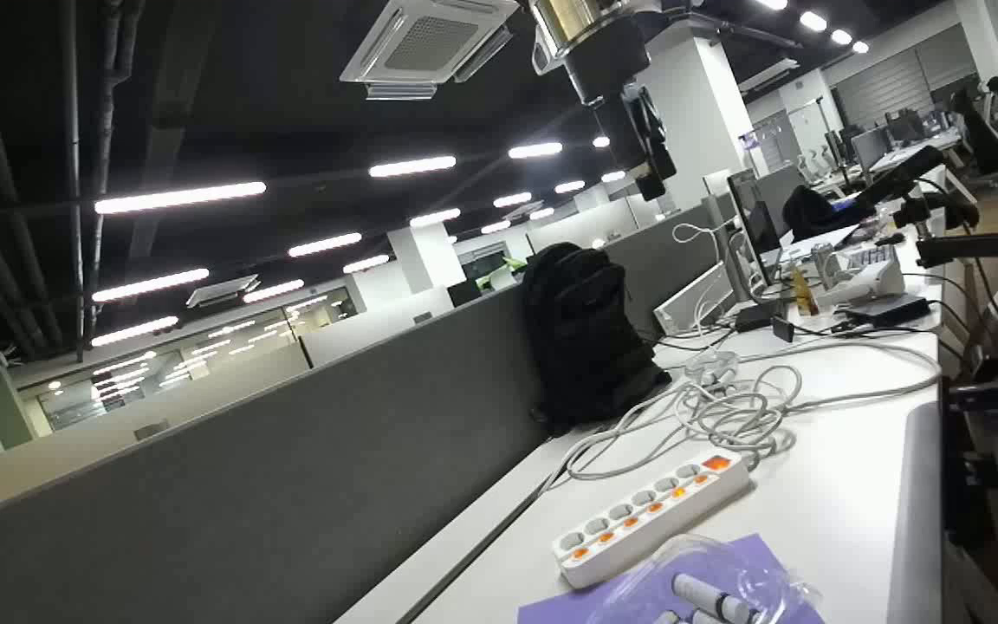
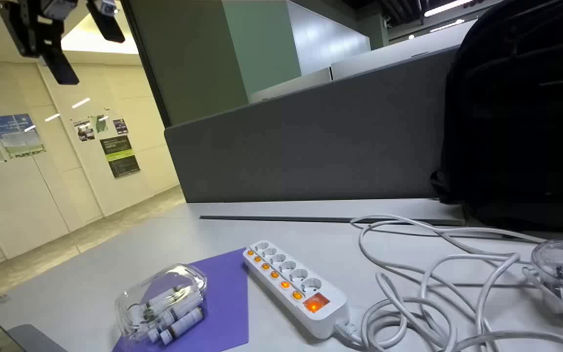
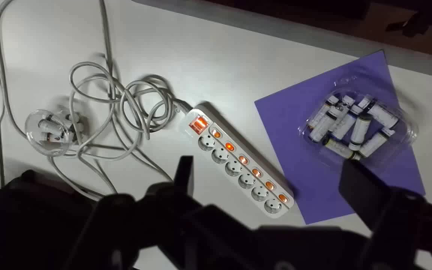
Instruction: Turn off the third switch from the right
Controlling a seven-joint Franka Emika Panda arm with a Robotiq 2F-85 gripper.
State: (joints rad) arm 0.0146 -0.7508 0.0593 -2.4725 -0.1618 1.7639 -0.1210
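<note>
A long white power strip (image 1: pixel 651 524) lies on the desk, with a row of small orange rocker switches and a larger red switch at its cable end. It shows in both exterior views (image 2: pixel 293 293) and in the wrist view (image 3: pixel 216 119). Counting the large switch, the third switch from the right (image 1: pixel 679 492) glows brighter than its small neighbours; it also shows in an exterior view (image 2: pixel 285 284) and in the wrist view (image 3: pixel 230 146). My gripper (image 2: pixel 91 58) is open and empty, high above the desk. In the wrist view the strip shows between the fingers (image 3: pixel 266 165).
A purple sheet (image 3: pixel 294 150) carries a clear container of small bottles (image 2: pixel 164 303) beside the strip. Tangled white cable (image 1: pixel 742 416) lies at the strip's cable end, with another clear container (image 3: pixel 49 133). A black backpack (image 1: pixel 590 338) stands against the grey partition (image 1: pixel 291 485).
</note>
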